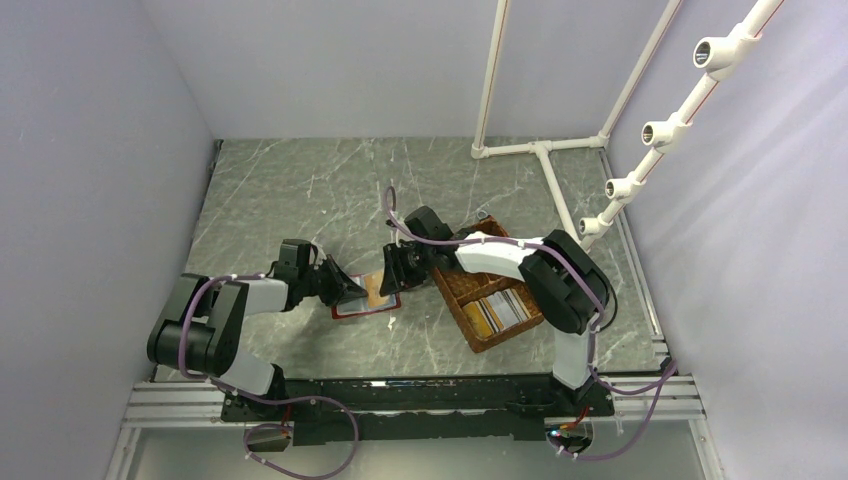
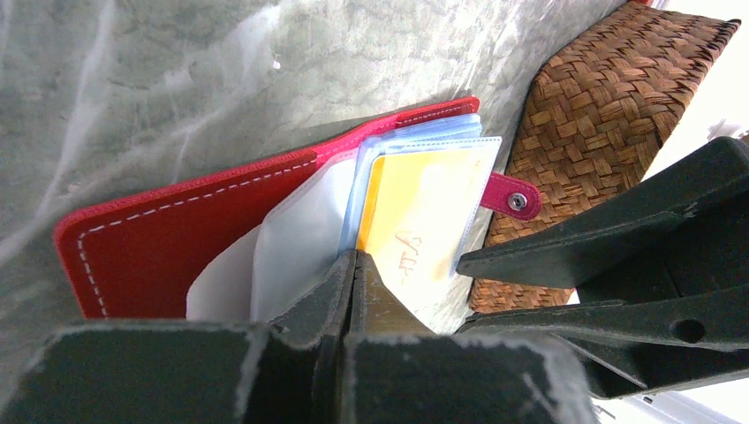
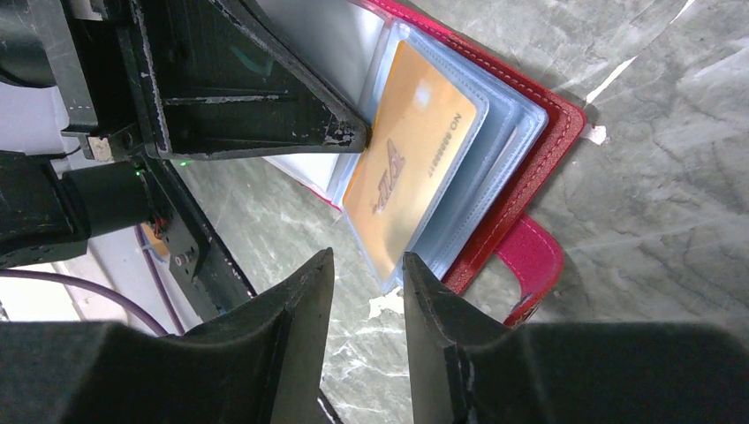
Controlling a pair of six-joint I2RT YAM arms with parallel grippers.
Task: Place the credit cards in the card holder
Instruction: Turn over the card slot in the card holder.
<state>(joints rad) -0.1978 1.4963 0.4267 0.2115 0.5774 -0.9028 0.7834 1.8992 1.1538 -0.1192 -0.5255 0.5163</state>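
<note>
Table (image 1: 300, 190): grey veined marble | walls (image 1: 330, 60): pale lilac | card holder (image 2: 168, 247): open

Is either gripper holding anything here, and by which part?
The left gripper seems to pinch the card holder by the edge of a clear sleeve. The right gripper, jaws apart, holds nothing.

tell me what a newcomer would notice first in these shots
The bright red card holder lies open mid-table between the arms, an orange card showing in its clear sleeves. The left tool is shut on a sleeve while the right tool hovers open at the card's edge. A woven basket with more cards sits to the right.
</note>
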